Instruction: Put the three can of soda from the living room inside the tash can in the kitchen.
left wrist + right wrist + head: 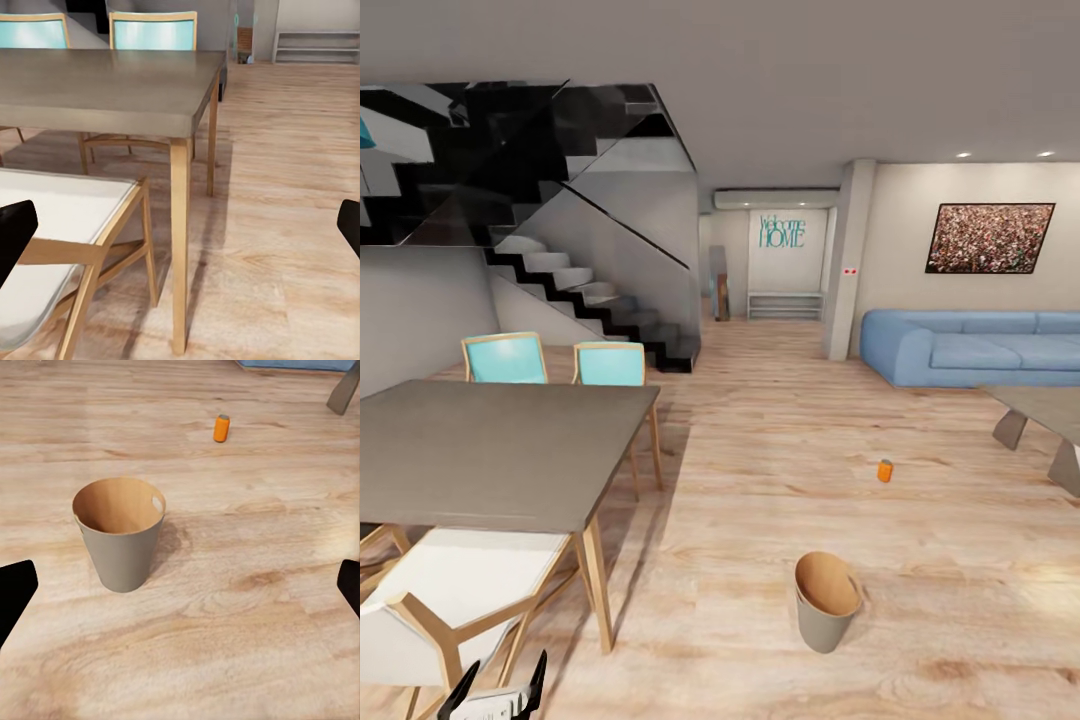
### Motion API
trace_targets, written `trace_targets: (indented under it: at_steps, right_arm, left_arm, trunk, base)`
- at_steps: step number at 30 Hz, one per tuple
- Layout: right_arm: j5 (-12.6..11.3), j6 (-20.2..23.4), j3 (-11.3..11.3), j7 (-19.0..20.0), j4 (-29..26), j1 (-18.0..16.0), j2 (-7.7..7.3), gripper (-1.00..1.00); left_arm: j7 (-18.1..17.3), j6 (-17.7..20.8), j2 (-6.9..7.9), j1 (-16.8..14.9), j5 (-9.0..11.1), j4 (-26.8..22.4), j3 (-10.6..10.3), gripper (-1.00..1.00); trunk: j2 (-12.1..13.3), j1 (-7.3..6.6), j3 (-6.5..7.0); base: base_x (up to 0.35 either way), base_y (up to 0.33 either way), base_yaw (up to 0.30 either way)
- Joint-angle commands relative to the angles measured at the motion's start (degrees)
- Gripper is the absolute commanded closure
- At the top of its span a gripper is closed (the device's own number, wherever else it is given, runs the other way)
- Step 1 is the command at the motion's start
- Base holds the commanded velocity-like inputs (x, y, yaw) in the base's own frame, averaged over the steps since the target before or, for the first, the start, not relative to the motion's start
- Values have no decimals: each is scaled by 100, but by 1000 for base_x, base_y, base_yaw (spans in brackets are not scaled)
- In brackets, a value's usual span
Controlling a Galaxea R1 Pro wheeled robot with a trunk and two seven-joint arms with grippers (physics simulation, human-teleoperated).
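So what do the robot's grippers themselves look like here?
The left gripper has two slim black fingers rising from a white body at the head view's lower edge. In each wrist view the fingertips show as dark, blunt, plain black shapes, with no markings or cables visible.

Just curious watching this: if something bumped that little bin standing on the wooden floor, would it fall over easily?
Probably yes. The bin tapers to a narrow base under a wider open rim, so it looks top-heavy. It seems empty, so likely light. Once tipped, its round wall could roll in a curve on the smooth floor.
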Motion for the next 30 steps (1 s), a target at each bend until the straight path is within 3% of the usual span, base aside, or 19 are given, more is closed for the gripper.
trace_targets:
  at_steps: [1,14,30]
  right_arm:
    - [0,0,0,0,0,1,0,-100]
    - [0,0,0,0,2,2,-6,-100]
    - [0,0,0,0,1,2,-4,-100]
  left_arm:
    - [0,-1,0,0,0,0,0,-100]
    - [0,-4,0,0,0,-2,0,-100]
    - [0,-1,0,0,0,-1,0,-100]
  trunk:
    - [0,0,0]
    - [0,0,0]
    - [0,0,0]
  base:
    - [42,0,0]
    - [14,0,-16]
    - [1,0,-163]
